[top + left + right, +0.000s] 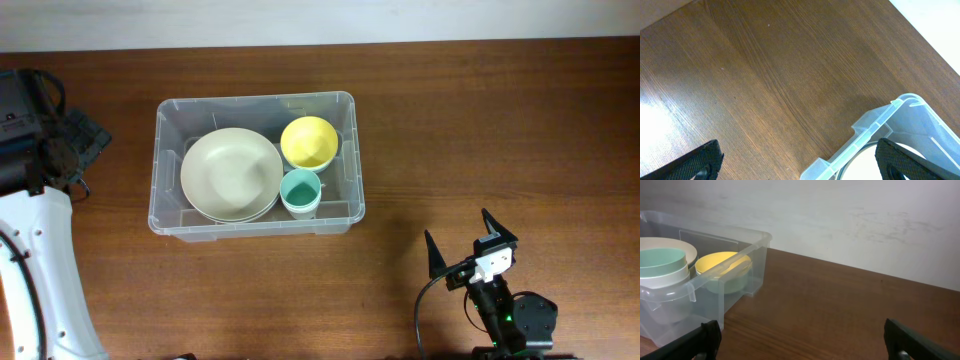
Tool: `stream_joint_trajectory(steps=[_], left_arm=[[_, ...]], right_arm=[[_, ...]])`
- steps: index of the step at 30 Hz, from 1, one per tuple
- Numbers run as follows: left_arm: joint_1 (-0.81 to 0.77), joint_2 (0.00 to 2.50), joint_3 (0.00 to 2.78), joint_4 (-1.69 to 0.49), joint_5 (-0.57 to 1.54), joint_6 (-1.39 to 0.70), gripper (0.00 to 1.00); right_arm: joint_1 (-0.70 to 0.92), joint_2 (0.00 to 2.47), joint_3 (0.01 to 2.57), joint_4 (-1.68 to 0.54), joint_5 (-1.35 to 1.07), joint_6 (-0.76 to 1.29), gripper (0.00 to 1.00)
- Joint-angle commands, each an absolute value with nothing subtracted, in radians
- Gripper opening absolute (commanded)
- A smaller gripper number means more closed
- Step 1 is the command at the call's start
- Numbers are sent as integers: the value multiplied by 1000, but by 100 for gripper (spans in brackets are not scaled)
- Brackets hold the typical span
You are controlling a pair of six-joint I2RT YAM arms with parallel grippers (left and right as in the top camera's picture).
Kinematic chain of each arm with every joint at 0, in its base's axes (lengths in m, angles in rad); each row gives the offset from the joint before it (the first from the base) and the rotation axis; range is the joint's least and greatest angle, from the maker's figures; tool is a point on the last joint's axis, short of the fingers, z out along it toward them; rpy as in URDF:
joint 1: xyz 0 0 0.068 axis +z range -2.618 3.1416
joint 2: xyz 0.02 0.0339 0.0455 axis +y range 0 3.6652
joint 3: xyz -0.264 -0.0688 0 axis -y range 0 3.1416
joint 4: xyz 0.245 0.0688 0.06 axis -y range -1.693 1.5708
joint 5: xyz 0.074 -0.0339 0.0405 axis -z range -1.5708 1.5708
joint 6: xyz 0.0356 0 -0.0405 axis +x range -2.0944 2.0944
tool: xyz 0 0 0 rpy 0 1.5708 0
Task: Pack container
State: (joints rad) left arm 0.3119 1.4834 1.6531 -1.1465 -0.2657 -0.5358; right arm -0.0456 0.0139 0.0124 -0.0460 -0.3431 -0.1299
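**Bin loaded, both grippers wide and empty**

The large clear rectangular plastic container (255, 98) stands on the brown wooden tabletop (520, 120), well ahead of the right gripper (456, 221) and off to its left. Inside are three stacks of dishes. A stack topped by a wide, round, cream-coloured dish (230, 173) fills the half farther from that gripper. A stack topped by a yellow bowl (308, 142) and a teal cup nested in a white one share the nearer half, packed close beside the cream dish. This layout looks chosen to fit: the broadest stack takes one side, and the two small ones fill the strip that is left. All three sit mouth-up and below the rim.

The right gripper is held level well above bare wood with its fingers spread wide and nothing between them, clear of the container's near wall. The left gripper (797, 145) is also spread wide and empty. In its wrist view one corner of the container sits below it, close to one finger, but I cannot tell whether they touch.

No loose dish shows on the tabletop, so the packing appears largely done. The open, withdrawn fingers fit arms that have nothing left to carry.
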Motion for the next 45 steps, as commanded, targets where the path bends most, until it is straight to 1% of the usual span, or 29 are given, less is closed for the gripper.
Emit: stream_joint_trajectory(steps=[1, 21, 24, 30, 33, 34, 38, 41, 45], left_arm=[[317, 1489, 1649, -1144, -266, -534, 100], [317, 1489, 1649, -1159, -264, -534, 100], [316, 1491, 1649, -1159, -205, -533, 100], [243, 1487, 1629, -1123, -237, -493, 100], [175, 1473, 1583, -1011, -278, -422, 99], [130, 1449, 1529, -885, -276, -355, 100], [43, 1372, 1370, -591, -261, -224, 100], [7, 1300, 1235, -386, -202, -106, 100], [3, 1186, 1058, -202, -74, 46, 100]], right_arm=[[-39, 4, 6, -49, -359, -123, 99], [-39, 4, 6, -49, -359, -123, 99], [-39, 4, 6, -49, -359, -123, 99], [-39, 4, 6, -49, -360, -123, 99], [-39, 4, 6, -49, -359, -123, 99], [-39, 4, 6, -49, -359, -123, 99], [-39, 4, 6, -49, -359, -123, 99], [-39, 4, 6, -49, -359, -123, 99], [-39, 4, 6, -49, -359, -123, 99]])
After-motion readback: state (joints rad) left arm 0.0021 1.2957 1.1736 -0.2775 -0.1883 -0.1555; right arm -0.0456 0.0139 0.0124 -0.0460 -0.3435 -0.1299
